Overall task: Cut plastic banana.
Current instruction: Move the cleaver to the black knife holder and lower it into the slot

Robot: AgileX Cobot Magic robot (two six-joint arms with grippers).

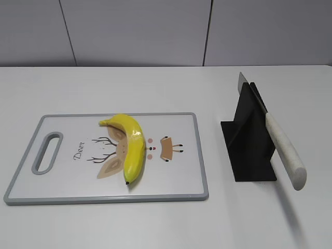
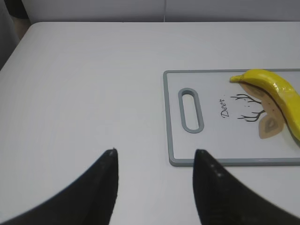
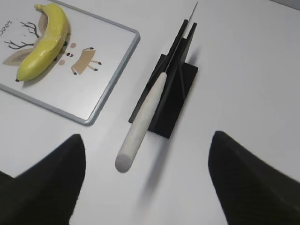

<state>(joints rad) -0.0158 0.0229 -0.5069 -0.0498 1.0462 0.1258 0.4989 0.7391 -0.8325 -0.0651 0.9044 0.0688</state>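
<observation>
You see the plastic banana (image 1: 130, 146) lying on the cutting board (image 1: 181, 181). The knife (image 1: 282, 148) rests in its black stand (image 1: 249, 150). Left gripper (image 2: 154, 161) and right gripper (image 3: 147, 157) hang with fingers spread wide, holding nothing.

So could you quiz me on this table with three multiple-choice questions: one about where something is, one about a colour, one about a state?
1. Where does the plastic banana lie?
A. on the cutting board
B. on the bare table
C. in the black stand

2. What colour is the knife handle?
A. red
B. off-white
C. blue

3. What are the right gripper's fingers doing?
A. gripping the knife
B. pressing the banana
C. open, holding nothing

Answers:
1 A: it rests on the cutting board, over the deer drawing.
2 B: the pale handle sticks out of the black knife stand.
3 C: the right wrist view shows them spread wide, with the handle lying untouched between them.
</observation>
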